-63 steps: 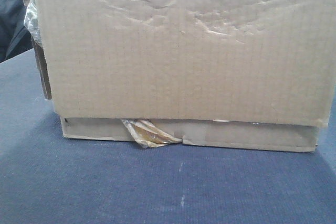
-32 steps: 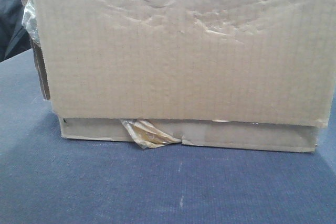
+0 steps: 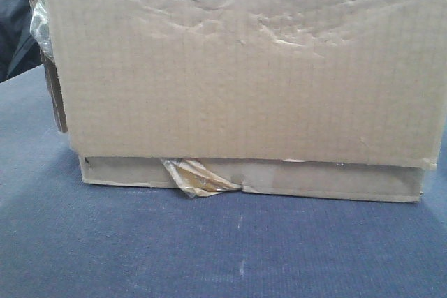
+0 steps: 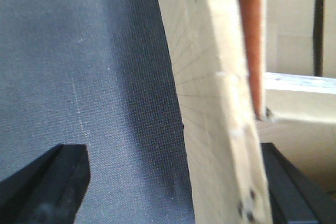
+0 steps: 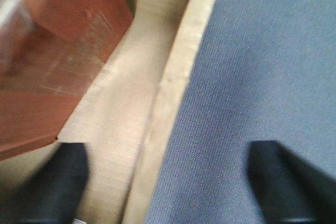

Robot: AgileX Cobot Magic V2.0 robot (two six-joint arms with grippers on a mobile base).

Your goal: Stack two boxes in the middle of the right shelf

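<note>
In the front view the tall brown box (image 3: 237,68), its face creased, sits on the flat brown box (image 3: 328,181), which has a crumpled yellowish tape strip (image 3: 197,178). Both rest on blue fabric (image 3: 209,249). No gripper shows in this view. My left gripper (image 4: 171,153) is open, its black fingers (image 4: 58,182) wide apart astride a cardboard box wall (image 4: 210,77). My right gripper (image 5: 168,150) is open, also astride a cardboard wall (image 5: 178,77), one finger (image 5: 58,182) inside the box. The steel shelf is out of view.
A reddish-brown flat thing (image 5: 58,51) lies inside the box, and it also shows in the left wrist view (image 4: 253,40). Blue fabric (image 4: 79,66) spreads beside the box. A dark shape (image 3: 14,33) stands at the far left behind the boxes.
</note>
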